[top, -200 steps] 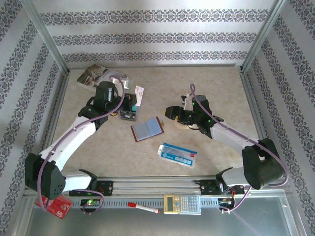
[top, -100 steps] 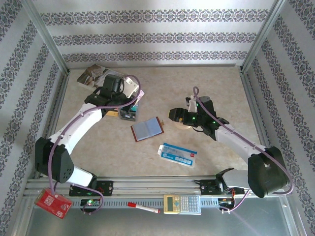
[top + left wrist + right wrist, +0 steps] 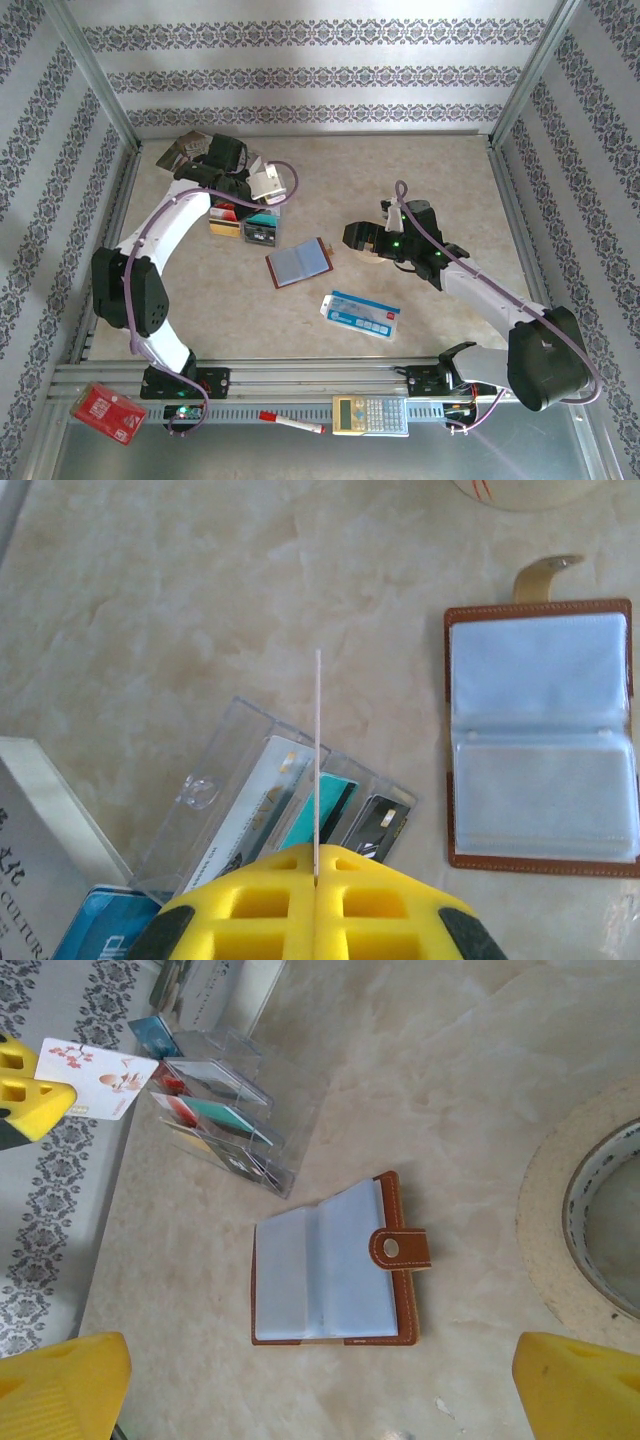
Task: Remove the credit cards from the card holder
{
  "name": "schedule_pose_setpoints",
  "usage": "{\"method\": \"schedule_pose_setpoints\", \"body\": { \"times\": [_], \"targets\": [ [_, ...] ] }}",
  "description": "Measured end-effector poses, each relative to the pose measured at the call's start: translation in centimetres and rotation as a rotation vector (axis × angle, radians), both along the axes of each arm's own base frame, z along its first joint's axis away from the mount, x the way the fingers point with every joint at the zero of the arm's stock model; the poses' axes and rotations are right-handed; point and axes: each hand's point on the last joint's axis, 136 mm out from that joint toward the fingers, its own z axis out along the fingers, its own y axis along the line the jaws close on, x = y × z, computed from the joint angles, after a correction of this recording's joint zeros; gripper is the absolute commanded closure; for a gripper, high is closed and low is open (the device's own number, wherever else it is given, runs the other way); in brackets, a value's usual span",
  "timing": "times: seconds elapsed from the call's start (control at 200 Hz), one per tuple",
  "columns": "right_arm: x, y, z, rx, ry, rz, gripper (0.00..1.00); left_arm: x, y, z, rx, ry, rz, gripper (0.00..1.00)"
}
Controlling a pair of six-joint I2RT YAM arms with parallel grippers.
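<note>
The card holder (image 3: 299,262) lies open on the table, brown leather with grey-blue sleeves (image 3: 325,1265) that look empty. My left gripper (image 3: 262,185) is shut on a white credit card (image 3: 317,740), seen edge-on in the left wrist view and hanging above a clear card rack (image 3: 250,800). That card shows a red floral print (image 3: 97,1082) in the right wrist view. White, teal and black credit cards (image 3: 318,815) stand in the rack. My right gripper (image 3: 360,238) is open, right of the card holder (image 3: 545,740) and above the table, with nothing between its fingers (image 3: 60,1380).
A tape roll (image 3: 590,1220) sits under my right arm. A blue-and-white packet (image 3: 362,313) lies near the front. A book (image 3: 190,152) is at the back left. A red packet (image 3: 108,415), a pen (image 3: 292,423) and a calculator (image 3: 370,413) rest on the front rail.
My left arm has come down, lowering the white card over the rack. The right gripper's fingers have spread wider.
</note>
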Motion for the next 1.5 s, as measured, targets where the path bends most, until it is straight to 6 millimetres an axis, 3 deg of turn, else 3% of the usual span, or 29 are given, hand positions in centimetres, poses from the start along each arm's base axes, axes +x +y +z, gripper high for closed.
{"method": "schedule_pose_setpoints", "body": {
  "times": [0.155, 0.375, 0.694, 0.924, 1.499],
  "targets": [
    [-0.3, -0.3, -0.6, -0.015, 0.026, -0.007, 0.02, 0.1, 1.1, -0.1, -0.036, 0.005, -0.079, 1.00],
    [0.0, -0.4, -0.6, -0.033, 0.051, -0.022, 0.02, 2.8, 0.8, 0.1, -0.035, 0.002, -0.190, 1.00],
    [1.9, 0.2, -1.0, -0.029, 0.105, -0.053, 0.02, 2.8, 1.3, -2.2, 0.036, 0.090, -0.278, 1.00],
    [2.1, 0.3, -1.2, -0.027, 0.119, -0.058, 0.02, 3.1, 2.2, -2.8, 0.108, 0.071, -0.302, 1.00],
    [2.3, 0.4, -0.8, -0.031, 0.127, -0.058, 0.02, 4.4, 2.1, -4.9, 0.125, 0.052, -0.351, 1.00]
  ]
}}
